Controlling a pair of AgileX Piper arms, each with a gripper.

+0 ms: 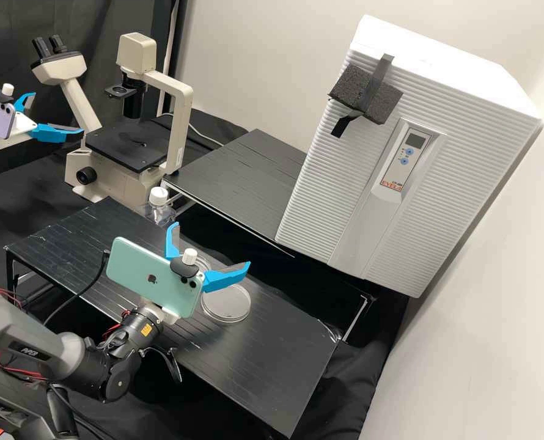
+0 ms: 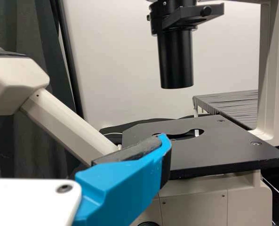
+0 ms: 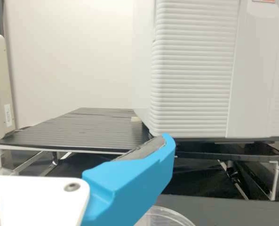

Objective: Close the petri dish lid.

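Petri dish (image 1: 226, 304), likely before lidding
Right hand (image 1: 211, 245) wide over the near worktop (image 1: 278, 360), left hand (image 1: 57, 113) wide too; next, probably, the right descends dishward.

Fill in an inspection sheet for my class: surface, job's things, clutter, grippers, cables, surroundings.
Surface: black platform, seams across its top.
Job's things: clear petri dish lying on it; second clear round piece partly hidden; cannot tell which is the lid.
Clutter: white-capped bottle by the platform's far edge.
Grippers: right gripper open, empty, above the dishware; left gripper open, empty, near the microscope.
Cables: black cable beside the right arm's phone.
Surroundings: microscope; white cabinet with taped foam block.
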